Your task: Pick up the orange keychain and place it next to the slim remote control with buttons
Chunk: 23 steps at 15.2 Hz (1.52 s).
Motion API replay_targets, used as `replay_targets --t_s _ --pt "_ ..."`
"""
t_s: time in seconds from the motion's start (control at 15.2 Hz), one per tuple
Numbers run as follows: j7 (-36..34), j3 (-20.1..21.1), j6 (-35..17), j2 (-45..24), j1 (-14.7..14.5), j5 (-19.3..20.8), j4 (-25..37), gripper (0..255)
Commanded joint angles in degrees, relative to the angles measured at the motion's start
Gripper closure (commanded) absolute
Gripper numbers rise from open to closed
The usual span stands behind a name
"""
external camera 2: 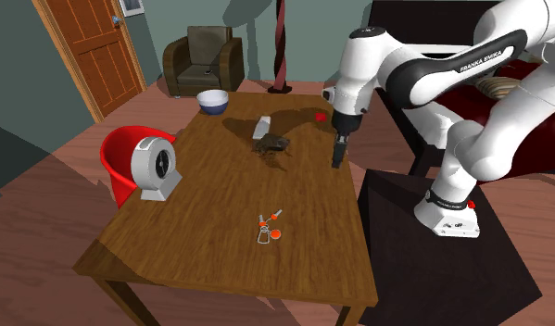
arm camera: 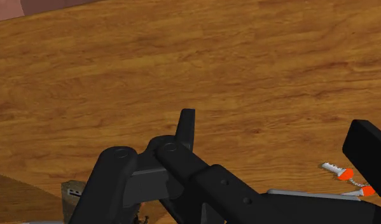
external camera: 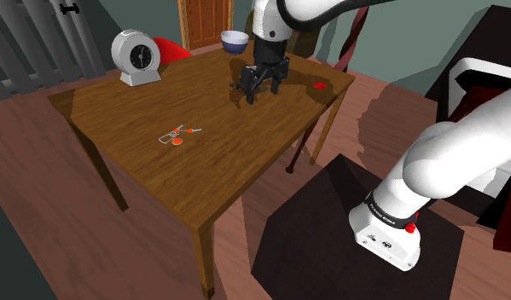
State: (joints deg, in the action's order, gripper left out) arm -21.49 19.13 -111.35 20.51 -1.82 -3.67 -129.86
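A wooden table point(external camera: 236, 149) holds an orange keychain point(external camera: 178, 135) with a silver key, lying flat toward the table's end away from the bowl. The black gripper point(external camera: 260, 92) hangs above the end by the bowl point(external camera: 235, 39), fingers spread apart and grasping nothing, well apart from the keychain. A slim pale remote point(external camera 2: 262, 127) lies near the bowl

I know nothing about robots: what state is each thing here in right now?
Black two-finger hand: open, holding nothing.
Orange keychain: lying loose on the wooden table.
Slim grey remote control: lying flat, apart from the keychain.
Blue-and-white bowl: upright.
Round white clock: standing upright.
Brown wooden door: shut.
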Motion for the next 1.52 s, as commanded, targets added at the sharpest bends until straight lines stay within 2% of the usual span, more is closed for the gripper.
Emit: replay_targets --t_s 0.0,0.59,1.19,1.45 --pt "-2.82 1.92 -1.52 -4.8 -0.04 0.64 2.99 0" --pt "-15.39 7.56 -5.42 -24.68 -2.28 7.31 16.63 0" --pt "-25.48 7.55 -3.54 -45.96 -9.72 15.77 36.96 0" --pt "-25.86 7.12 -6.1 -47.04 -9.92 16.35 35.38 0"
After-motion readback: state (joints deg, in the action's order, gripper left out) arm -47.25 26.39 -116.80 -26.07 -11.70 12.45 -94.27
